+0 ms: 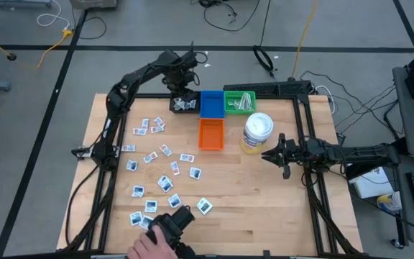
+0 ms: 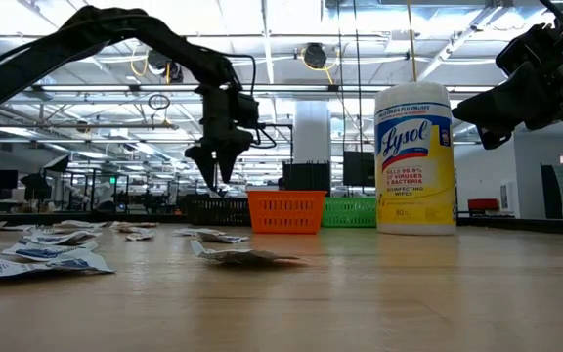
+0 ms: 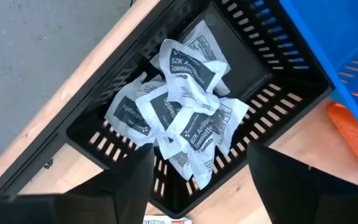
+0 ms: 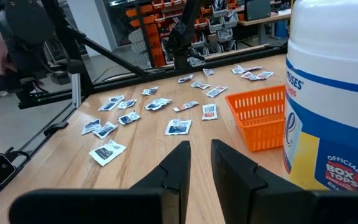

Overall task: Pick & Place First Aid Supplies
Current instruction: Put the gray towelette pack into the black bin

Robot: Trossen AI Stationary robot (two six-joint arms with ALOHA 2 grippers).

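Note:
Several small white packets of first aid supplies (image 1: 157,155) lie scattered flat on the left half of the table. More of them with dark print (image 3: 185,112) are piled in a black slatted basket (image 1: 185,103) at the far edge. My left gripper (image 3: 201,186) hangs open above this basket, pointing down, with nothing between its fingers; the low view shows it (image 2: 218,161) clear of the basket. My right gripper (image 4: 201,162) waits level near the table's right side, beside the wipes tub, its fingers a narrow gap apart and empty.
A blue basket (image 1: 210,103) and a green basket (image 1: 239,101) holding pale strips stand in a row beside the black one. An orange basket (image 1: 211,134) and a yellow-and-white wipes tub (image 1: 257,134) stand nearer. A person's hand (image 1: 148,246) holds a dark object at the near edge.

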